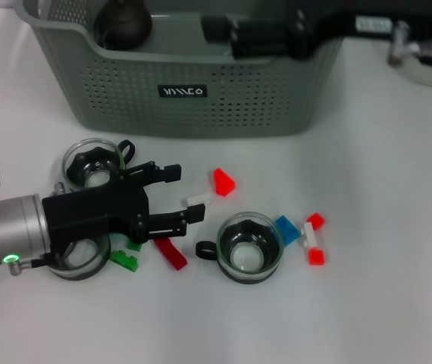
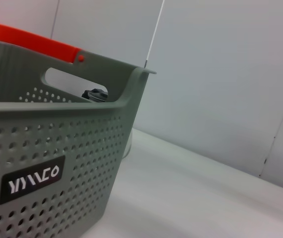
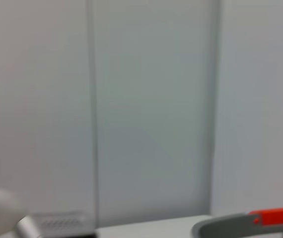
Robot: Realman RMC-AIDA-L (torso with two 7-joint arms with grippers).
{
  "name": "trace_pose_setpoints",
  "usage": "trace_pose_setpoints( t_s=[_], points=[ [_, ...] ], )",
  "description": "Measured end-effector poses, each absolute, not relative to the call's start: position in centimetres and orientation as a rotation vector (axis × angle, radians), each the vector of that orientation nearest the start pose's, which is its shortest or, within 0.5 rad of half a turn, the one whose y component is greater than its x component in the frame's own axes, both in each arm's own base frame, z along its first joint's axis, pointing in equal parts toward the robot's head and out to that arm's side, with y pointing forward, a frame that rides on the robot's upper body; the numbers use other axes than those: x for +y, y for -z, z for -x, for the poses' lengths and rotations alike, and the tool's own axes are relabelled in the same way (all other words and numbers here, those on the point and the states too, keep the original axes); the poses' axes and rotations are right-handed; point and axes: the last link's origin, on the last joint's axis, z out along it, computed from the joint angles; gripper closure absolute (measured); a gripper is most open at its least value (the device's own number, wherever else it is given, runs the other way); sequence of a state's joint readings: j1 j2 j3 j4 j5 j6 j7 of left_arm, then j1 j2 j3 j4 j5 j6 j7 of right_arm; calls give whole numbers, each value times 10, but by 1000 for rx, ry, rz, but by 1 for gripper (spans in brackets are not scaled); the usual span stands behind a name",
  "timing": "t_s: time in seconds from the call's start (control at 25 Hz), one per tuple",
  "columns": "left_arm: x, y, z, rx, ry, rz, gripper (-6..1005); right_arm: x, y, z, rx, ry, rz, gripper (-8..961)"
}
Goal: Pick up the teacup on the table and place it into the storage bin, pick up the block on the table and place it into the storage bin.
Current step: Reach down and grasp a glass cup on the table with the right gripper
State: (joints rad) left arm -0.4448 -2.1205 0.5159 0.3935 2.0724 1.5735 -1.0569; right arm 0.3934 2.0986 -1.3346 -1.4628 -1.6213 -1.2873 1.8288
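- While the left gripper (image 1: 192, 195) hangs low over the table (image 1: 398, 189), its two fingers spread wide and holding nothing, a small white block (image 1: 197, 200) lies between the tips.
- Landmark: the storage bin (image 1: 193, 106), grey-green and perforated, black label facing the robot. All loose blocks lie on the robot's side of it.
- A teacup (image 1: 249, 247) of clear glass with a dark handle stands upright nearest the fingertips, on the side away from the bin; two more glass cups (image 1: 91, 163) sit partly under the left wrist.
- Scattered blocks: a red wedge (image 1: 223, 181) just past the tips, a red bar (image 1: 170, 253), a green piece (image 1: 124, 259), a blue block (image 1: 286, 229) touching the teacup.
- The right gripper (image 1: 220, 30) reaches over the bin's opening; whether its fingers are spread or closed I cannot tell.
- Risks, as I judge them: closing here could pinch the white block off-centre and flick it away; the wrist could knock the cups beneath it; both arms could crowd each other over the bin.
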Motion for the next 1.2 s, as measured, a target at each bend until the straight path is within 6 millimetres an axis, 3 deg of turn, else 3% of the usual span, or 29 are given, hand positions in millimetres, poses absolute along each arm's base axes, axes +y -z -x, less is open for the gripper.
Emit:
trace_pose_setpoints(
  t_s=[0.36, 0.68, 1.2],
  points=[
    [269, 44, 298, -658, 846, 2666, 139, 304, -42, -134, 77, -893, 2893, 36],
    [269, 44, 298, -660, 846, 2665, 139, 292, -58, -155, 81, -923, 2910, 36],
    [266, 38, 301, -668, 857, 2649, 140, 291, -37, -174, 204, -857, 2985, 37]
  ],
)
